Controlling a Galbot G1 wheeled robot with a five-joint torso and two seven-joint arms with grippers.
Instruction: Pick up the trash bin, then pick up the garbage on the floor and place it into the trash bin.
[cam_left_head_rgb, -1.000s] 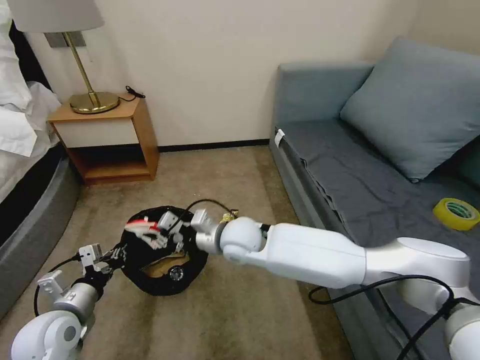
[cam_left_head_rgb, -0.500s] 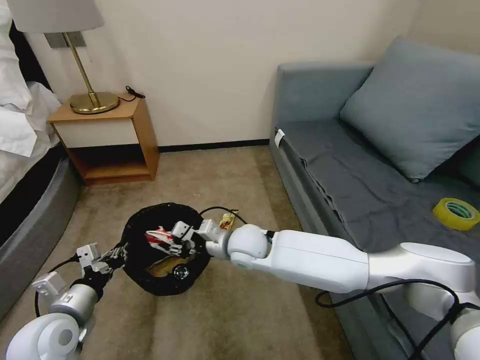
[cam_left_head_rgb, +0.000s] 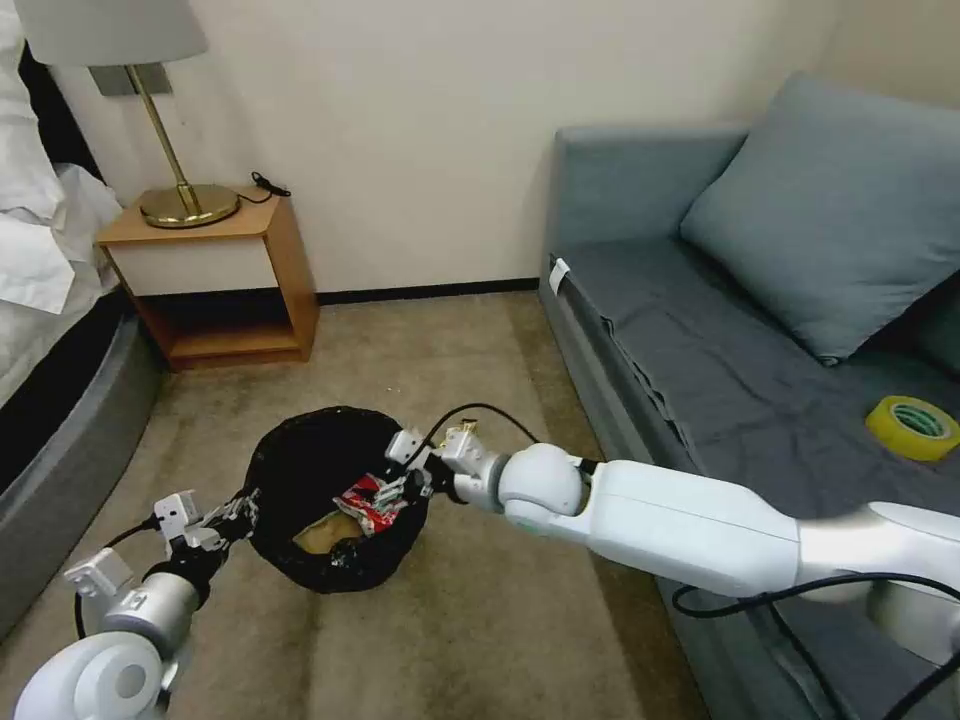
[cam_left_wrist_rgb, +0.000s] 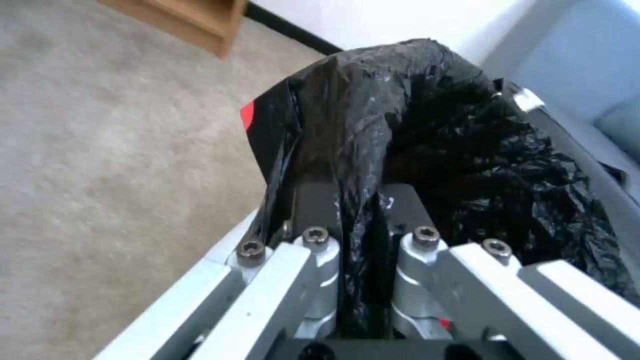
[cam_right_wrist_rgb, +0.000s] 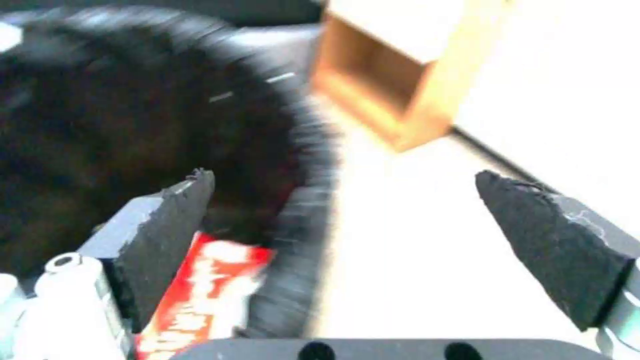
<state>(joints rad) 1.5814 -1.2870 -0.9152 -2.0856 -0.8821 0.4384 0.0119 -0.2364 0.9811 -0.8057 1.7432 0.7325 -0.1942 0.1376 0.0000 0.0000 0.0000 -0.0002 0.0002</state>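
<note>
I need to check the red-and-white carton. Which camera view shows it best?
The head view: the carton lies whole inside the trash bin. The right wrist view shows a blurred part beside an end effector finger. The left wrist view gives bag plastic.

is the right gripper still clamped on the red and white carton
No, the right gripper has its fingers spread wide apart, and the red-and-white carton lies loose inside the trash bin.
</note>
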